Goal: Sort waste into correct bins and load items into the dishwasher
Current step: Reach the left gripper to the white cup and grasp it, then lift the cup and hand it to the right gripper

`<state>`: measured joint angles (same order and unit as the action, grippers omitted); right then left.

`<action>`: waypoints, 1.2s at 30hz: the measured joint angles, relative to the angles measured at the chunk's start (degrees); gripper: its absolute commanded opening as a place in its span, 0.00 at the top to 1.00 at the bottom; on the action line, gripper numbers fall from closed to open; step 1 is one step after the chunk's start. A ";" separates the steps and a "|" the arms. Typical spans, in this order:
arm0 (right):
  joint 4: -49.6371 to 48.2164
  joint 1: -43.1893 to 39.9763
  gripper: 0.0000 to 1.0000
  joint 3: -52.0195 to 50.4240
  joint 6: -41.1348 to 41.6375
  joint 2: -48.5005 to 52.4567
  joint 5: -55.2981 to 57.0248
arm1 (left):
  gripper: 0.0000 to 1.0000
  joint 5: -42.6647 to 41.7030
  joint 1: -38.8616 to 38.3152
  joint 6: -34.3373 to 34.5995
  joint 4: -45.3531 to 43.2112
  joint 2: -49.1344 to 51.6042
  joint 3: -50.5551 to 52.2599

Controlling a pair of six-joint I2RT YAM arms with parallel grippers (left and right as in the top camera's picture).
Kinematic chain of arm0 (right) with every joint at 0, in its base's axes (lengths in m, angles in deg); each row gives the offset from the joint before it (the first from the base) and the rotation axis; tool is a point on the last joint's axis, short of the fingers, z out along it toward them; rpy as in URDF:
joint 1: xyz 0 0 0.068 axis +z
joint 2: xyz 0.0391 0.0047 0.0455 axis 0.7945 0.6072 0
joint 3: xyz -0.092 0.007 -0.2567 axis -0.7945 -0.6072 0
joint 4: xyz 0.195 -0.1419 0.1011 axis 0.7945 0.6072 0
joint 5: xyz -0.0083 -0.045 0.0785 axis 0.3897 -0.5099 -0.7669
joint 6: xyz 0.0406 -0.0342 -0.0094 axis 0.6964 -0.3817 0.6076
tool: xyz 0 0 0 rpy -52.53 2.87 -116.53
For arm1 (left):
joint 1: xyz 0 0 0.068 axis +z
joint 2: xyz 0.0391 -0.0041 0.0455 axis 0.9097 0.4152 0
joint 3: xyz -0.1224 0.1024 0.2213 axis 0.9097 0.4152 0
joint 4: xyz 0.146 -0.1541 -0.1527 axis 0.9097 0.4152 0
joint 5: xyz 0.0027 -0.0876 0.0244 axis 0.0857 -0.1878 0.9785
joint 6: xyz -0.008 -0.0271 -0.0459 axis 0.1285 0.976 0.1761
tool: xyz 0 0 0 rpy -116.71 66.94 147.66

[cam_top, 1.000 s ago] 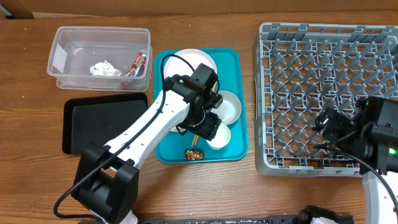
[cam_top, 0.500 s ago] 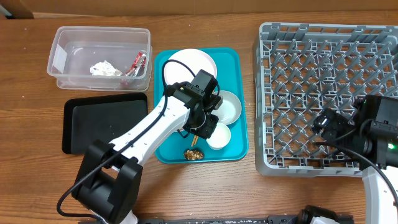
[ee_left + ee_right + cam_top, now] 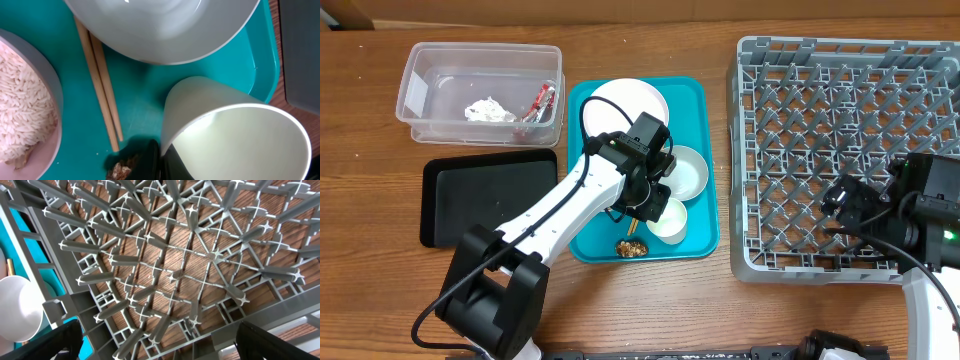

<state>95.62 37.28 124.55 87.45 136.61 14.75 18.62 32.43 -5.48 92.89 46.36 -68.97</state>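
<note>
Quick rundown from my station. The overhead view is half useless right now, since the left arm lies right across the teal tray (image 3: 700,238) and covers the left gripper (image 3: 652,207)'s fingertips. The wrist cam fills that in: the jaws are pinched together on the wall of the white cup (image 3: 235,135), which is on the tray with its mouth towards the camera. Only the dark tips of the fingers (image 3: 150,159) poke in at the bottom edge, so most of the grip is cut off.

On the same tray:
- The two chopsticks (image 3: 100,90) lie side by side, with their top ends running under a big white bowl (image 3: 160,25).
- A pale bowl (image 3: 20,110) full of rice is cropped by the left edge, and I can't spot it from overhead at all.
- The brown food scrap (image 3: 630,247) sits near the tray's front edge, just beside the cup.
- The white plate (image 3: 630,100) sits at the far end, with part of it under the arm.

The clear tub (image 3: 420,60) holds the crumpled white paper (image 3: 490,110) and the red-and-white wrapper (image 3: 542,103). I can't make out anything in the black tray (image 3: 485,195).

The right gripper (image 3: 835,212) hangs over the near-left part of the dish rack (image 3: 850,100) with its jaws spread wide and nothing between them. Its wrist cam shows pegs and wood underneath.
</note>
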 measured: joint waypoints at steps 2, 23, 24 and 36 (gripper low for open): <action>0.00 0.00 0.00 0.00 -0.02 0.00 0.00 | 0.96 0.00 0.02 0.00 0.92 0.00 0.00; -23.50 0.52 0.00 0.26 -21.24 8.68 -56.11 | 0.96 -51.60 23.28 0.00 -9.88 -0.17 -18.14; -24.57 1.29 0.00 0.26 -22.84 10.60 -60.35 | 0.96 -54.29 23.28 0.00 -10.21 0.11 -18.14; -46.12 13.92 0.00 0.35 -23.50 17.79 -72.06 | 0.96 -64.76 16.48 1.14 -11.67 1.92 -18.14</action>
<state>49.51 51.20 124.90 63.96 154.41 -57.32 -46.15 48.91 -4.34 81.22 48.28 -87.11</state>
